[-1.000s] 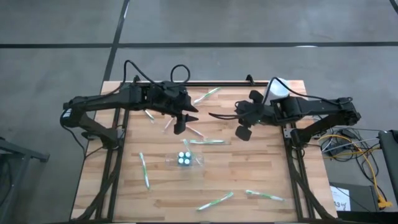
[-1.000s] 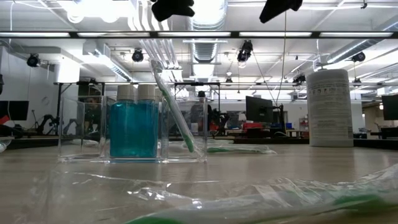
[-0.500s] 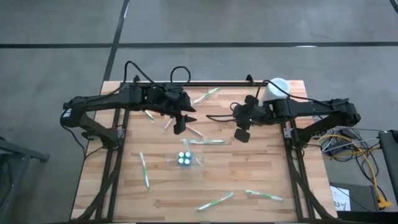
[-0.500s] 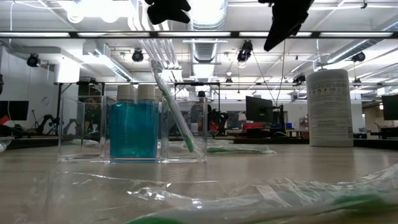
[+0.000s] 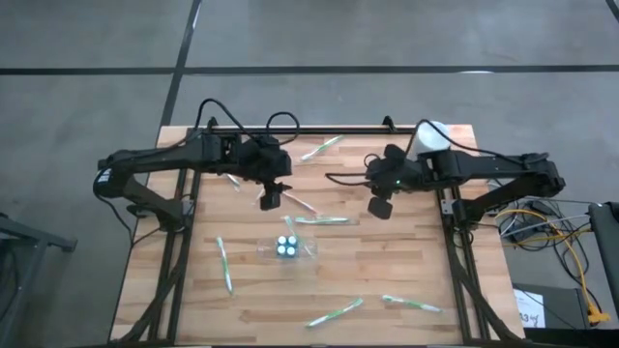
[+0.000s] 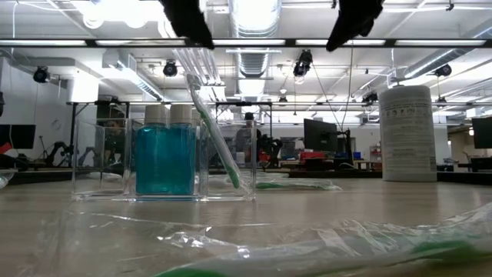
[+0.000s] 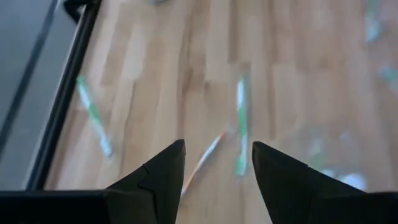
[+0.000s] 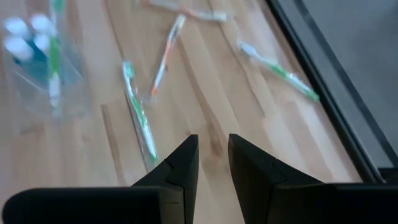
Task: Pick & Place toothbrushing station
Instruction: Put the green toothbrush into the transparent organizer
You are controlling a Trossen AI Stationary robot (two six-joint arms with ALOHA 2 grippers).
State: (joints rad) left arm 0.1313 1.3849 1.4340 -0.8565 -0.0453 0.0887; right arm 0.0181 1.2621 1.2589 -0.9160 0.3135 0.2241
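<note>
A clear organizer (image 5: 287,247) with four blue bottles stands mid-table; in the low view (image 6: 165,158) a green toothbrush (image 6: 215,135) leans inside it. Several wrapped toothbrushes lie loose on the wood. My left gripper (image 5: 271,198) hovers open above an orange toothbrush (image 7: 205,163) and a green one (image 7: 241,124), far-left of the organizer. My right gripper (image 5: 379,206) hovers with its fingers a little apart, far-right of the organizer, above a green toothbrush (image 8: 140,121). Both are empty and show at the top of the low view, the left (image 6: 187,17) and the right (image 6: 354,21).
A white canister (image 5: 431,135) stands at the far right corner and also shows in the low view (image 6: 407,135). More wrapped toothbrushes lie at the left (image 5: 224,263), near edge (image 5: 336,311), near right (image 5: 414,304) and far middle (image 5: 322,147). Crumpled clear wrap (image 6: 254,246) lies close to the low camera.
My left gripper has gone a little toward the table's left edge, turned about and come slightly lower. My right gripper has come down a little and otherwise kept its place. Nothing on the table has moved.
</note>
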